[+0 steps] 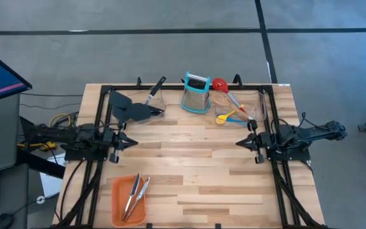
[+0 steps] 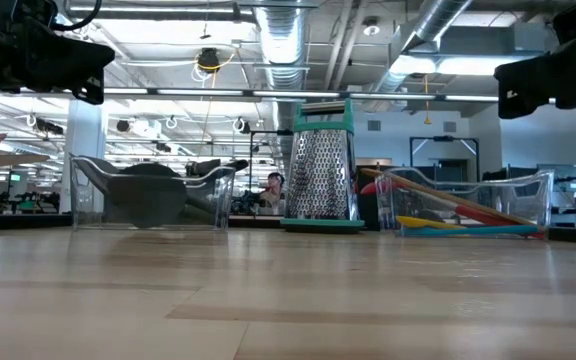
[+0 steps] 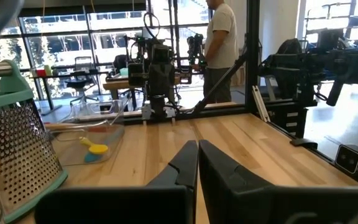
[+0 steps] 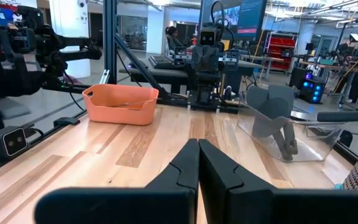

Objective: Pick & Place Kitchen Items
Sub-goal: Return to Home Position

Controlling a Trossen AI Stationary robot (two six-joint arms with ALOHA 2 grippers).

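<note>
Steel tongs [image 1: 135, 196] lie in the orange tray [image 1: 115, 191] at the near left. Black and grey spatulas [image 1: 132, 109] rest in a clear bin [image 2: 88, 190] at the far left. A red slotted spoon [image 1: 220, 84], a wooden spatula [image 1: 222, 100] and small blue and yellow spoons [image 1: 229, 117] lie in a clear bin [image 2: 528, 195] at the far right. My left gripper [image 1: 132, 142] is shut at the table's left side. My right gripper [image 1: 240, 144] is shut at the right side. Both point level toward each other, above the bare wood, holding nothing.
A steel grater with a teal frame [image 1: 196, 93] stands upright between the two bins at the far edge. Black frame rails [image 1: 100, 127] run along the table's left, right and far sides. A person [image 3: 221, 43] stands beyond the table's right side. The middle of the table is bare wood.
</note>
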